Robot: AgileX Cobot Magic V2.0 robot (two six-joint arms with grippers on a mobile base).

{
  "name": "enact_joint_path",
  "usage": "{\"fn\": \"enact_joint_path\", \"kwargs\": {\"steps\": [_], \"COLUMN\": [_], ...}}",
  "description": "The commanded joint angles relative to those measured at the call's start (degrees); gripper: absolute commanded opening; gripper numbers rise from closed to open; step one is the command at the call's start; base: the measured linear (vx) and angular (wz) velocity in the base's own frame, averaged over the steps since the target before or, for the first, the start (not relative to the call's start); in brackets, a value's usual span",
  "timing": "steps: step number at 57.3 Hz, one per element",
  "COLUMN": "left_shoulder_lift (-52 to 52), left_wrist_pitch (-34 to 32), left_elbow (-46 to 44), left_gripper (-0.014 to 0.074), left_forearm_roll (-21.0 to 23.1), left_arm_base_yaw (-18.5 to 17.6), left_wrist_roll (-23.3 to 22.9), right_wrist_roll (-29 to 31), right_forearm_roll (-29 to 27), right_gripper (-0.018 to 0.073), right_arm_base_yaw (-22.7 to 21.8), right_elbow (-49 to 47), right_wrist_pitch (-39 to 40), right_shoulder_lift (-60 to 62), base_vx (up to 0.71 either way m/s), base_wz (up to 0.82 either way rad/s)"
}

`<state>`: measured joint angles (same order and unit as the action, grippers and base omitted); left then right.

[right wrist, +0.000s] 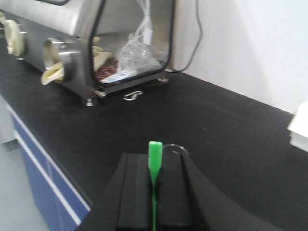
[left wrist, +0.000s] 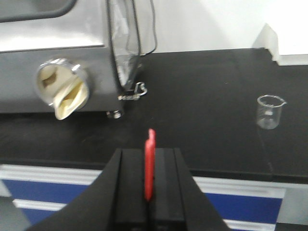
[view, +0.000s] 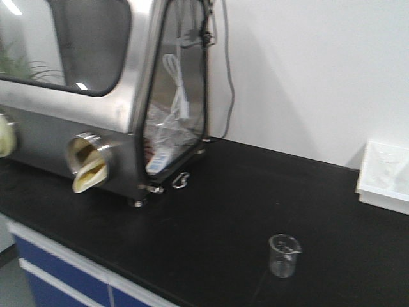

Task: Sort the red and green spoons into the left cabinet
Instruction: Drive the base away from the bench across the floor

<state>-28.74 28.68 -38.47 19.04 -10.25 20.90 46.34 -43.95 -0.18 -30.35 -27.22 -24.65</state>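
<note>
closed narrow in the left hand on the red spoon, gripped edge-on between the black pads, tip poking out past them. pinched the same way in the right hand on the green spoon, end sticking out ahead. both spoons held in the air, off the black surface. farther out, upright on the surface, a clear glass beaker. beyond, a steel glovebox with round ports. far right, a white tray by the wall.
</note>
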Motion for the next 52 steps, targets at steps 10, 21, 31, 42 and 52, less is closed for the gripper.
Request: {"fn": "enact_joint_path", "kwargs": {"steps": [10, 21, 31, 42, 52], "left_shoulder_lift": [-0.3, -0.3, -0.3, -0.3, -0.3], "left_wrist_pitch": [-4.3, -4.3, -4.3, -4.3, -4.3], "left_elbow": [-1.6, -1.6, -1.6, -1.6, -1.6], "left_gripper": [-0.0003, -0.0003, -0.0003, -0.0003, -0.0003], "left_forearm_roll": [1.2, 1.2, 1.2, 1.2, 1.2], "left_arm_base_yaw": [0.0, 0.0, 0.0, 0.0, 0.0], "left_wrist_roll": [-0.1, -0.1, -0.1, -0.1, -0.1], "right_wrist_roll": [0.1, 0.1, 0.1, 0.1, 0.1], "right_forearm_roll": [-1.6, -1.6, -1.6, -1.6, -1.6], "right_gripper": [-0.0003, -0.0003, -0.0003, -0.0003, -0.0003], "right_arm_base_yaw": [0.0, 0.0, 0.0, 0.0, 0.0], "right_elbow": [-1.6, -1.6, -1.6, -1.6, -1.6], "right_wrist_pitch": [3.3, 3.3, 3.3, 3.3, 3.3], "right_shoulder_lift": [-0.3, -0.3, -0.3, -0.3, -0.3], "base_vx": [-0.11, -0.10, -0.08, -0.05, 0.01], "base_wz": [0.47, 0.49, 0.52, 0.57, 0.66]}}
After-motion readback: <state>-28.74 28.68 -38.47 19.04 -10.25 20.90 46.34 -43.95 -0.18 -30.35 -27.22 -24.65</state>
